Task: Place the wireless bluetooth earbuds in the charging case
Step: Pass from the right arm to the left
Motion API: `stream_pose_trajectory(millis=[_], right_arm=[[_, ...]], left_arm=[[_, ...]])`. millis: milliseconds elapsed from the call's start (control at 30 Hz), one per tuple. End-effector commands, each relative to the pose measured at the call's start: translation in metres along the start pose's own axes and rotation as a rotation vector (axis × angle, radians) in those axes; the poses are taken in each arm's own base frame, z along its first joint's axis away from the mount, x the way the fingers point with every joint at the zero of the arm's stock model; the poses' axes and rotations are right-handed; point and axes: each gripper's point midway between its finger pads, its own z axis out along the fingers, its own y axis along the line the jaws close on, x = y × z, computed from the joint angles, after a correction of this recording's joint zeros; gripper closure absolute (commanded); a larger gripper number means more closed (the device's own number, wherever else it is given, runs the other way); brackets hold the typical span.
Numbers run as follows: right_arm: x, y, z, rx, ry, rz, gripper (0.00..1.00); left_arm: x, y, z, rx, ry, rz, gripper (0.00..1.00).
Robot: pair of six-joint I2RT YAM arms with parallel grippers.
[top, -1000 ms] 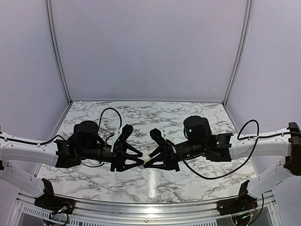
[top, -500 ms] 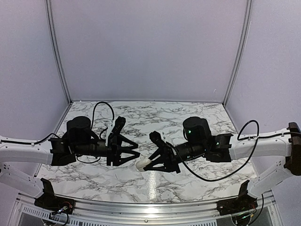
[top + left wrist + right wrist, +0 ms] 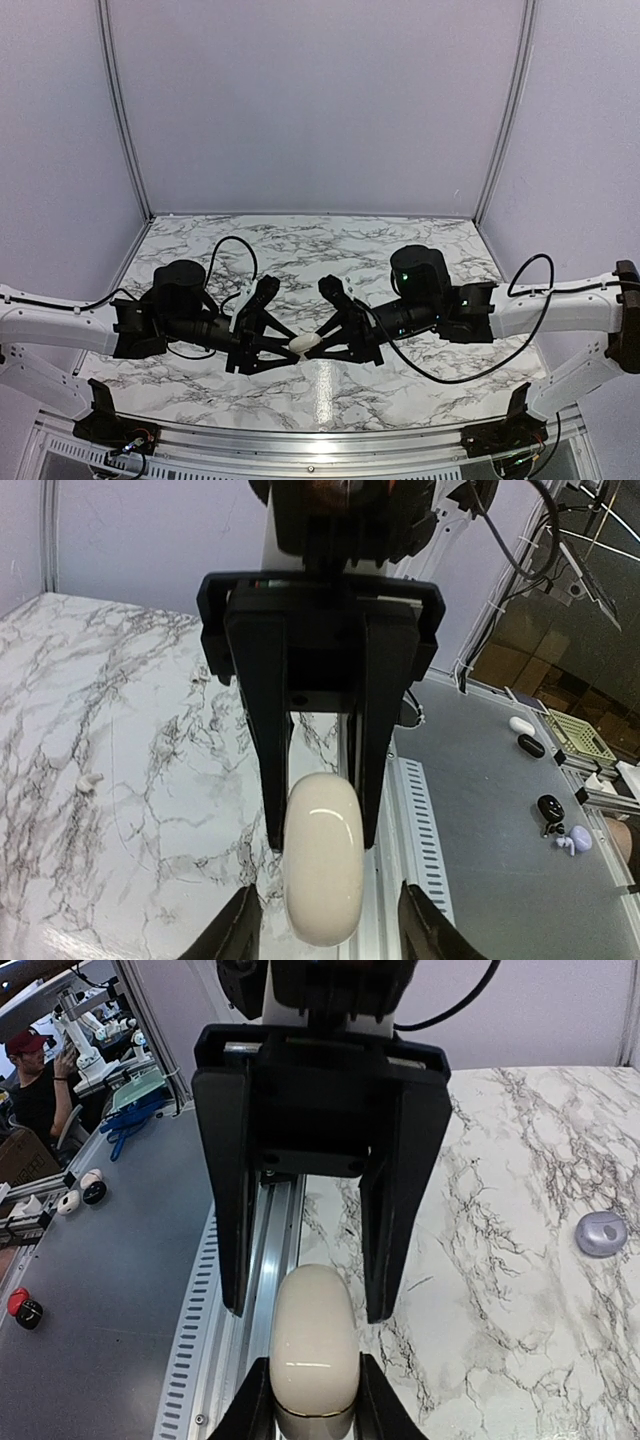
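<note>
Right gripper [image 3: 314,1380]: fingers [image 3: 255,1405] closed flat against both sides of the charging case [image 3: 312,1325], clamping its near end. The case points straight out past the fingertips, toward the other arm. It is a white rounded shell with the lid down; we see no open seam in either wrist view. Left gripper [image 3: 325,900]: jaws apart, fingers [image 3: 238,930] standing on either side of the free end of the case with a visible gap on each side, so it straddles the case but does not grip it. The two grippers face each other tip to tip, over the near part of the marble table [image 3: 300,395]. Out from the right gripper, on the side away from the arm bases and well apart from the case, a second, greyish case [image 3: 601,1233] lies on the marble. Out from the left gripper, also on the side away from the bases, we note a small pale piece [image 3: 88,780]. It may be an earbud, but it is too small to be sure. It is not in the case. Our judgement is that the step in hand is getting the case open, or re-gripped, between the two arms, so the task is at an early stage. The next move calls for the left fingers to close squarely on the free end while the right holds firm, then to part lid from base without twisting the smooth shell out of either grip. Slip is the main risk.
</note>
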Motion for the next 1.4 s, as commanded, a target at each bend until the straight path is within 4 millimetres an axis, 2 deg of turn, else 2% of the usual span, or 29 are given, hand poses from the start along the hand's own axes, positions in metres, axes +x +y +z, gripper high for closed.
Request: stream_pose_trajectory(millis=[0,167,400,500,633,700,933,1267,1367], right_arm=[[-0.027,0.002,-0.003,0.006,-0.046,-0.050,1.00],[-0.027,0.001,-0.002,0.005,-0.043,-0.045,1.00],[-0.025,0.001,-0.001,0.004,-0.033,-0.036,0.99],[-0.022,-0.002,-0.001,0.012,-0.028,-0.019,0.92],[-0.016,-0.006,-0.002,0.010,-0.018,0.009,0.63],[-0.013,-0.006,-0.004,0.009,-0.017,0.015,0.57],[-0.013,-0.003,-0.004,-0.013,-0.024,0.016,0.59],[-0.012,0.002,0.002,-0.073,-0.023,0.027,0.70],[-0.012,0.002,0.002,-0.071,-0.025,0.024,0.77]], left_arm=[[-0.004,-0.006,0.007,0.034,0.020,0.022,0.57],[-0.003,-0.005,0.010,0.031,0.035,0.027,0.70],[-0.004,-0.004,0.009,0.020,0.033,0.038,0.81],[-0.005,-0.005,0.008,0.022,0.029,0.041,0.87],[-0.008,-0.006,0.004,0.016,0.016,0.050,0.91],[-0.010,-0.007,0.003,0.014,0.011,0.052,0.92],[-0.010,-0.006,0.005,0.018,0.014,0.049,0.92],[-0.015,-0.005,0.005,0.009,-0.001,0.054,0.92],[-0.016,-0.005,0.004,0.007,-0.007,0.058,0.92]])
